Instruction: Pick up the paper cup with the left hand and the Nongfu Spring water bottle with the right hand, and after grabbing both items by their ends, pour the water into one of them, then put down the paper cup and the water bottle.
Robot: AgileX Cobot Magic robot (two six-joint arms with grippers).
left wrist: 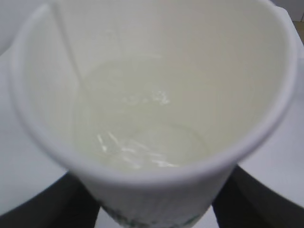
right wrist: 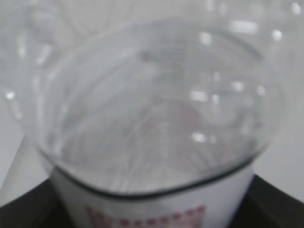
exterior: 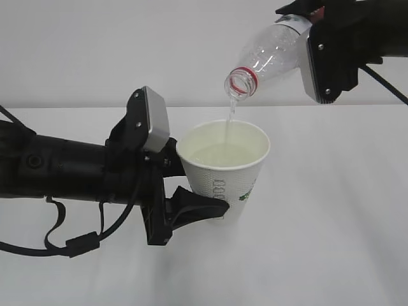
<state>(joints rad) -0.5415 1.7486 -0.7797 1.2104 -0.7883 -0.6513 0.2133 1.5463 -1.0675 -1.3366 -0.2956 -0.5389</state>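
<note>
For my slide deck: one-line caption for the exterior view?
Right tool tilts the water bottle, pouring water into the paper cup held by the left tool.

The table [exterior: 331, 242] is white and smooth, and it fills the lower part of the exterior view. Behind it stands a plain wall [exterior: 95, 51] of pale grey-white colour, without any mark or picture. The 2 surfaces meet in 1 straight horizontal line across the view. The light is soft and even. It makes only faint, blurry shadows on the table, mostly in the lower left part.
</note>
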